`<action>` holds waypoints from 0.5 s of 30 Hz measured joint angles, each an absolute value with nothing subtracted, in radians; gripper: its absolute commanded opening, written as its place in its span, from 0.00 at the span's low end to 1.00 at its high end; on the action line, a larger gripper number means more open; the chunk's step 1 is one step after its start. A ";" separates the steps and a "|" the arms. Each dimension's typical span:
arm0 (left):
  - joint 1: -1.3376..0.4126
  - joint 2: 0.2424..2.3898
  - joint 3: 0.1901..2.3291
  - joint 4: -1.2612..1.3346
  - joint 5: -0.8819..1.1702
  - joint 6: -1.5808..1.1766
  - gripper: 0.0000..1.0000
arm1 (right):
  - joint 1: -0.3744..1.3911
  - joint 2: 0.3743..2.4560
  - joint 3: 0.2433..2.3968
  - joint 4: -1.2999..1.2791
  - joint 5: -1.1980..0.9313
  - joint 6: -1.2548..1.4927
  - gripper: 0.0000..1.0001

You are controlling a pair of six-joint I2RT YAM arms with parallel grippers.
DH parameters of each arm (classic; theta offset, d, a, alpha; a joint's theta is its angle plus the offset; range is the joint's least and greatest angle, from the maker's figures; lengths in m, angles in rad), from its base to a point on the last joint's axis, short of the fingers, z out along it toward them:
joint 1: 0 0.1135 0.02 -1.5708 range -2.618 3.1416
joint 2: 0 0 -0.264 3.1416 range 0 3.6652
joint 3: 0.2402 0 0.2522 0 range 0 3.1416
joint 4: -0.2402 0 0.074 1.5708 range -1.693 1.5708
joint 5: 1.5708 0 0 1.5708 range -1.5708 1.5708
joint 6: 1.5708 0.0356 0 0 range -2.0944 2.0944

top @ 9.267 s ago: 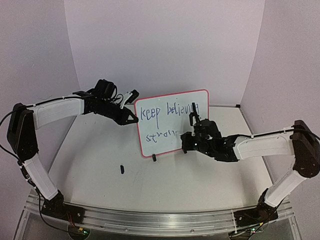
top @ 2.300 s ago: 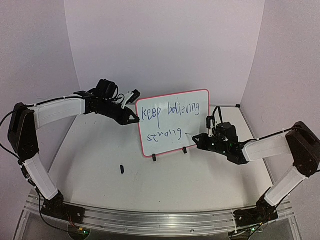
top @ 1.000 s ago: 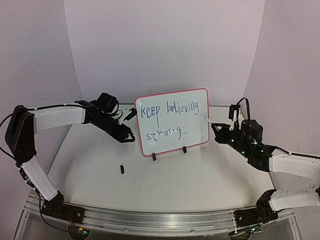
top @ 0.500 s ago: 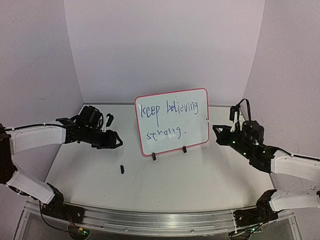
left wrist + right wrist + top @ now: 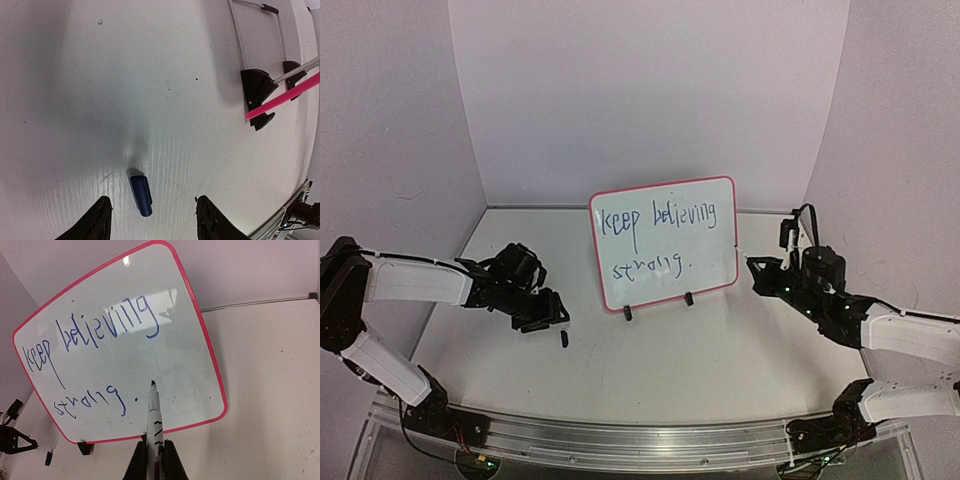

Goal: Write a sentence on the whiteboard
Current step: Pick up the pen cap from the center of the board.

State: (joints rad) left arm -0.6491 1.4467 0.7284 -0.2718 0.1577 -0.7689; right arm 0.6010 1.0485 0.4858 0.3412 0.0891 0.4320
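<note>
Since 2.3 s ago the left gripper (image 5: 548,312) has left the whiteboard's (image 5: 712,250) left edge and come down low over the table (image 5: 670,370), while the right gripper (image 5: 761,266) has drawn back to the right, off the board face. A full stop now follows "strong", which 9.3 s ago was unfinished.

The whiteboard stands upright near the middle of the table on its 2 black clip feet (image 5: 628,314), leaning back a little, with neither arm touching it. The sentence (image 5: 655,220) reads "keep believing" over "strong." in thin blue marker.

From the left wrist, the left gripper's (image 5: 152,222) 2 fingers (image 5: 101,222) stand well apart and hold nothing. A dark blue marker cap (image 5: 141,195) lies on the table (image 5: 150,75) between them, touching neither. From above, the cap (image 5: 563,339) sits just beside that gripper.

The right gripper (image 5: 153,462) is clamped on a white marker (image 5: 153,412), whose dark tip points at the whiteboard (image 5: 192,365). Whether the tip touches is unclear from the wrist; from above, the marker (image 5: 744,255) sits just beside the red border (image 5: 736,235).
</note>
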 measured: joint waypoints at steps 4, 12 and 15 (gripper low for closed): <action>-0.649 1.482 0.725 -0.256 0.166 -0.788 0.51 | 0.601 1.044 0.477 0.342 0.090 0.437 0.00; -0.657 1.528 0.723 -0.245 0.190 -0.799 0.40 | 0.601 1.042 0.459 0.334 0.095 0.445 0.00; -0.661 1.549 0.723 -0.242 0.196 -0.801 0.35 | 0.601 1.042 0.459 0.335 0.098 0.446 0.00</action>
State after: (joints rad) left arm -0.6609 1.5494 0.7231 -0.2417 0.1955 -0.8013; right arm 0.6010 1.0420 0.4591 0.3347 0.0978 0.4461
